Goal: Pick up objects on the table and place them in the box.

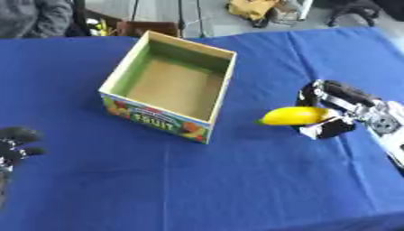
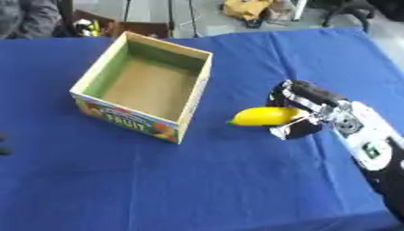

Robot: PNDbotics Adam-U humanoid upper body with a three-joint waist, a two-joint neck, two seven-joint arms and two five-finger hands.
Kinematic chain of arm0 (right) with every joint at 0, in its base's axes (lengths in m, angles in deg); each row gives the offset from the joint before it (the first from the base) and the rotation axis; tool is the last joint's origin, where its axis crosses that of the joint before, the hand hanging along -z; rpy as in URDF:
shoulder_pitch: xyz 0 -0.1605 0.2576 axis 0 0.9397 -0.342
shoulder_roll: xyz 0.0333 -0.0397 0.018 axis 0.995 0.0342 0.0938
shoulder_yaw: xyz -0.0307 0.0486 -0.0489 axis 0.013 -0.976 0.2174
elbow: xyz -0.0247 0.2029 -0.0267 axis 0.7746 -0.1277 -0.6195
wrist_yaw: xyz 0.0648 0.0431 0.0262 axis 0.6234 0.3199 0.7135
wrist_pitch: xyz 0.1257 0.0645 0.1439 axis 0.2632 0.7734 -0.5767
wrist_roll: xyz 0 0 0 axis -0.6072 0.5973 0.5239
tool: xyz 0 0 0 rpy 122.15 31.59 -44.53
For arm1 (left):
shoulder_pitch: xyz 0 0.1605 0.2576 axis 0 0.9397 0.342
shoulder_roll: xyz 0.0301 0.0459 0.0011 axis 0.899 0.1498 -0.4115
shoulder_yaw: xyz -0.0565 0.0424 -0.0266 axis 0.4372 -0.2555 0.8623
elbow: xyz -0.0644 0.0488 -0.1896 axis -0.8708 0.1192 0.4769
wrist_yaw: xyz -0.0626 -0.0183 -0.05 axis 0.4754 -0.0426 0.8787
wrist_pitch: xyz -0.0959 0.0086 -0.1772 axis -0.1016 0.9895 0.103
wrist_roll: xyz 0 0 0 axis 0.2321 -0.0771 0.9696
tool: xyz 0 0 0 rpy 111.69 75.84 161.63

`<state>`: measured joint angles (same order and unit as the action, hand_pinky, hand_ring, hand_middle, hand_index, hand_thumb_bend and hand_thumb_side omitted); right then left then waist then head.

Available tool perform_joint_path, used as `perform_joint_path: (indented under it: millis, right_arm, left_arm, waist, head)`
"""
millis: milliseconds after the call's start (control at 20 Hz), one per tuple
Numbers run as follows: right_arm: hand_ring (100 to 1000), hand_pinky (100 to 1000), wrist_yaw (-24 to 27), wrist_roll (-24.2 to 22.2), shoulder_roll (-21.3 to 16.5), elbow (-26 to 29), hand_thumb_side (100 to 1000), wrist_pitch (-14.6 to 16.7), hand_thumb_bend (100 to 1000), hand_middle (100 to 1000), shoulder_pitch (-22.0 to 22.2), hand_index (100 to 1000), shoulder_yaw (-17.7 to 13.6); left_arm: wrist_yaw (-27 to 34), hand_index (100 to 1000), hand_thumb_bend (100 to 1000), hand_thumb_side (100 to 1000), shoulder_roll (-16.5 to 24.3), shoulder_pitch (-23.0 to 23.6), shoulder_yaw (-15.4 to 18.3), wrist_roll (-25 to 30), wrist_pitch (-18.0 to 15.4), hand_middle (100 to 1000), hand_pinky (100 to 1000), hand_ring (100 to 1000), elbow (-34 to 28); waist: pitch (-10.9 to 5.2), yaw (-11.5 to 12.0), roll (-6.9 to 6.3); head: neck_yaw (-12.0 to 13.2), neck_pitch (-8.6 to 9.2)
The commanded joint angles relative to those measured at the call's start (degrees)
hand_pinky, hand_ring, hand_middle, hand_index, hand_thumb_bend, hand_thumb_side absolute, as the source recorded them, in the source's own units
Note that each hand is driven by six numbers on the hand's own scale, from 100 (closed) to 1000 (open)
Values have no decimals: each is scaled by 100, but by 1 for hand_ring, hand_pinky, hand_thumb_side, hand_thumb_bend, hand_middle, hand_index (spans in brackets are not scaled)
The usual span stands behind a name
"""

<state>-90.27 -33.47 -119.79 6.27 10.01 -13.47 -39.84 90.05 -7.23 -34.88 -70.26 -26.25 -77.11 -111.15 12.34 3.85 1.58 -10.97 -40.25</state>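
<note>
A yellow banana (image 1: 295, 116) is held in my right hand (image 1: 337, 106), whose fingers and thumb are curled round its right end. It points left toward the box, a short way right of it; whether it is off the cloth I cannot tell. The open cardboard fruit box (image 1: 126, 75) stands at centre left of the blue table, its brown floor bare inside. My left hand (image 1: 16, 143) shows at the left edge, far from the box and banana, with its fingers open and nothing in them.
A blue cloth (image 1: 197, 180) covers the table, with wide bare cloth in front of the box. A person's sleeve (image 1: 35, 18) and floor clutter lie beyond the far edge.
</note>
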Motion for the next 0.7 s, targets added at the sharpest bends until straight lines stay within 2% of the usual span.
perform_joint_path:
  millis: [50, 350, 400, 450, 700]
  right_arm:
    - [368, 437, 145, 6, -330, 205, 154, -10, 230, 396, -168, 522, -103]
    - [371, 439, 257, -26, -501, 255, 149, 38, 234, 397, -554, 521, -36]
    - [371, 439, 272, -35, -516, 243, 248, 48, 110, 398, -621, 522, -20]
    - [371, 439, 287, -46, -531, 230, 149, 64, 234, 397, -706, 521, 1]
    - [371, 438, 336, -158, -534, 43, 150, 118, 232, 396, -1218, 520, 136]
  left_arm:
    - [-1, 696, 263, 1000, 111, -14, -3, 1, -4, 632, 662, 739, -75]
    - [3, 696, 264, 1000, 118, -2, -16, 13, 0, 632, 662, 738, -70]
    - [4, 696, 264, 1000, 119, -3, -19, 16, 1, 632, 662, 738, -70]
    - [5, 696, 264, 1000, 119, -2, -23, 20, 1, 632, 662, 738, -69]
    - [7, 696, 263, 1000, 125, -4, -42, 38, 2, 632, 661, 738, -69]
  waist:
    - [-113, -15, 10]
    - [-146, -3, 22]
    - [-149, 4, 23]
    - [-153, 18, 25]
    - [-161, 108, 35]
  head:
    - [15, -45]
    - [-1, -50]
    - [-4, -50]
    - [-8, -47]
    - [-48, -32]
